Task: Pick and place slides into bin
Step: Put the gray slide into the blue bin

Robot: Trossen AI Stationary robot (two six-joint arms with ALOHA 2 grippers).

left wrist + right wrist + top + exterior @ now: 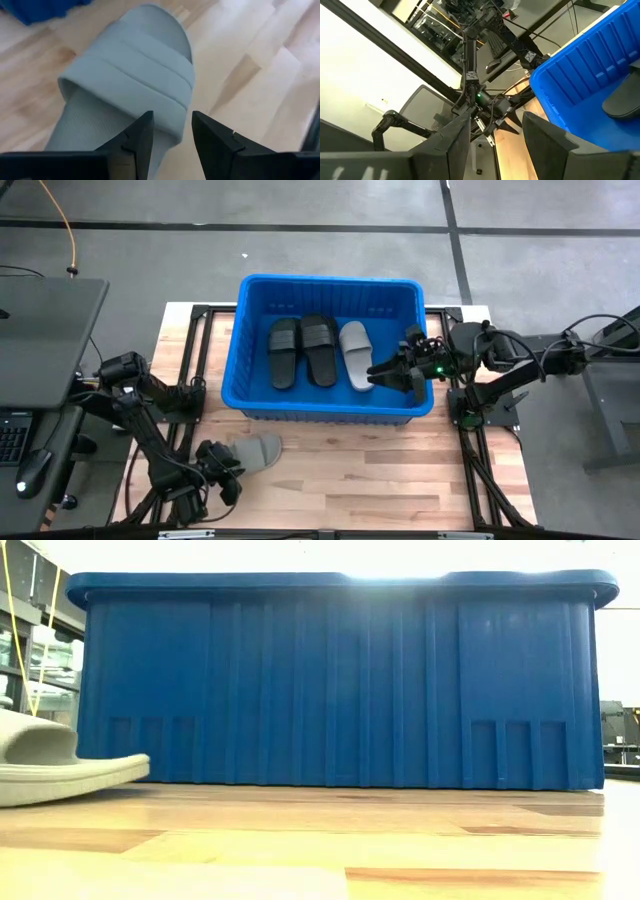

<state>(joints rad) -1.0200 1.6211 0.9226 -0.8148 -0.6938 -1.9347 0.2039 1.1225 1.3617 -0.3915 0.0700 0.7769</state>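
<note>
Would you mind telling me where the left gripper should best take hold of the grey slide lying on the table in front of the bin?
Probably the wide strap's side edge. The grey slide lies flat, sole down, on the table, so its raised strap is the part that fingers can close on. The left gripper is open over that edge, so coming down from above with one finger under the strap seems best.

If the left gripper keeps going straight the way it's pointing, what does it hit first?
Most likely the light grey slide on the table: the open left gripper points at its wide strap, though depth is unclear.
</note>
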